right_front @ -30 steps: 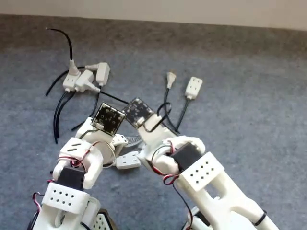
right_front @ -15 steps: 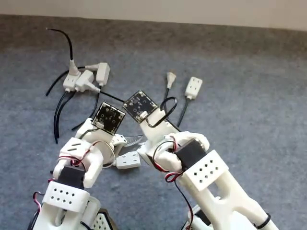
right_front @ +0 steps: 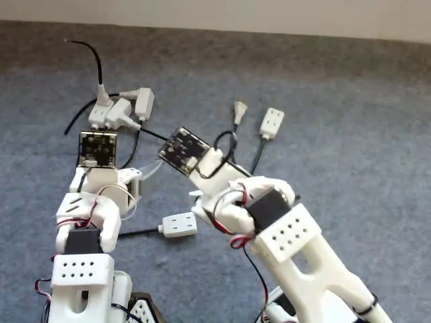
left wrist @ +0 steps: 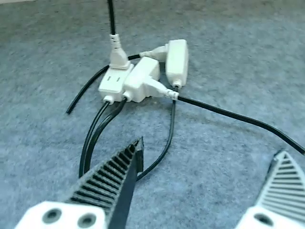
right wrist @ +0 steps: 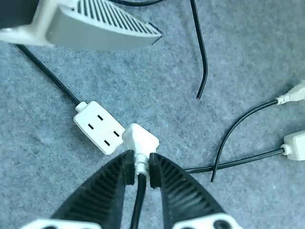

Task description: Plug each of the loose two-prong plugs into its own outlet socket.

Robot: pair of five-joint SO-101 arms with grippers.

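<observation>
My right gripper (right wrist: 139,156) is shut on the cable neck of a white two-prong plug (right wrist: 141,138). The plug's body is held in the air, not yet touching a white outlet socket (right wrist: 100,128) lying on the grey carpet. From above, that socket (right_front: 178,225) lies between the two arms. My left gripper (left wrist: 211,149) hangs open over the carpet, short of a cluster of white plugs and sockets (left wrist: 138,76). A loose plug (right_front: 239,110) and another socket (right_front: 271,123) lie farther back on the right.
Black cables (left wrist: 97,131) run from the cluster (right_front: 118,111) across the carpet towards the arms. One finger of the other arm (right wrist: 95,24) sits close beyond the socket in the right wrist view. Open carpet (right_front: 363,148) lies to the right.
The left arm has swung left, away from the near socket and towards the cluster of plugs. The right arm has risen slightly. The near socket has stayed in place.
</observation>
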